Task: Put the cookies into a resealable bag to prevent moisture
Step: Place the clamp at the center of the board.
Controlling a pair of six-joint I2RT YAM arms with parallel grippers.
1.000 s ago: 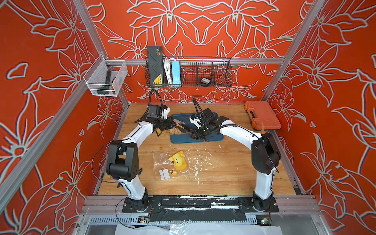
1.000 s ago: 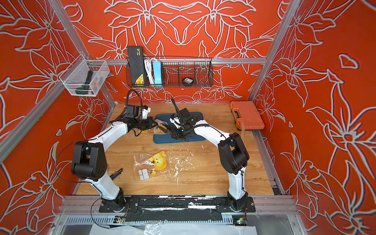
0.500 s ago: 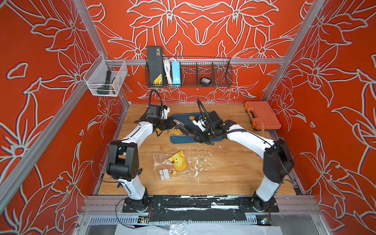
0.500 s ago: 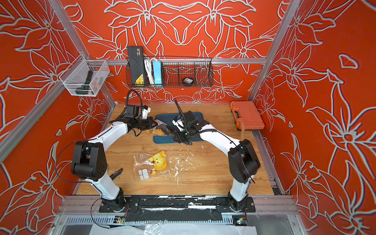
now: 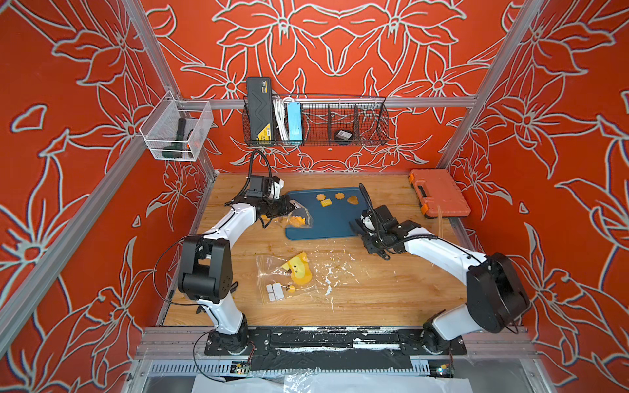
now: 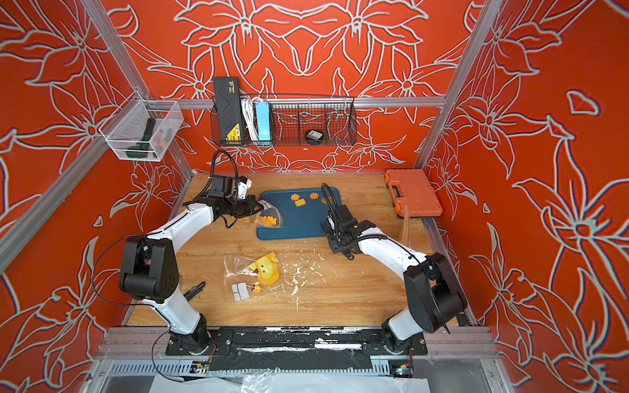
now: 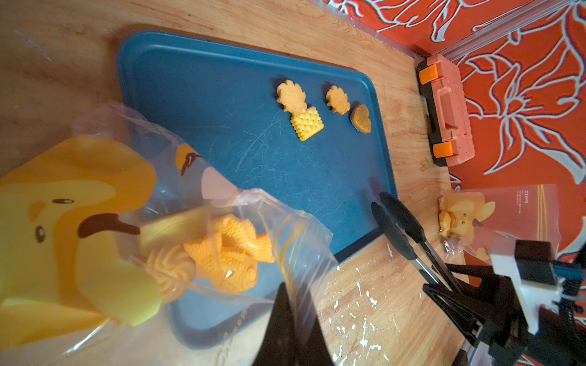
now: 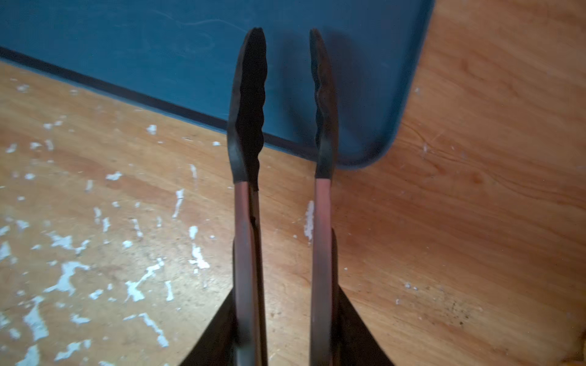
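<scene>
Cookies (image 7: 299,107): four lie loose at the far end of the blue tray (image 5: 326,224), a few more, fish shapes among them, sit inside the resealable bag (image 7: 190,221). Bag is tilted over the tray's left edge, its mouth rim pinched tight by the left gripper (image 5: 292,207). Right gripper (image 5: 366,231) clamps black-tipped tongs (image 8: 247,111), tips apart and empty, over the tray's near right corner. Second printed bag (image 5: 289,275) lies flat in front of the tray, well apart

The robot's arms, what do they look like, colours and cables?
The left arm and right arm match: glossy white links, bulky black joint housings, black fingers, and thin black cables looping alongside.
</scene>
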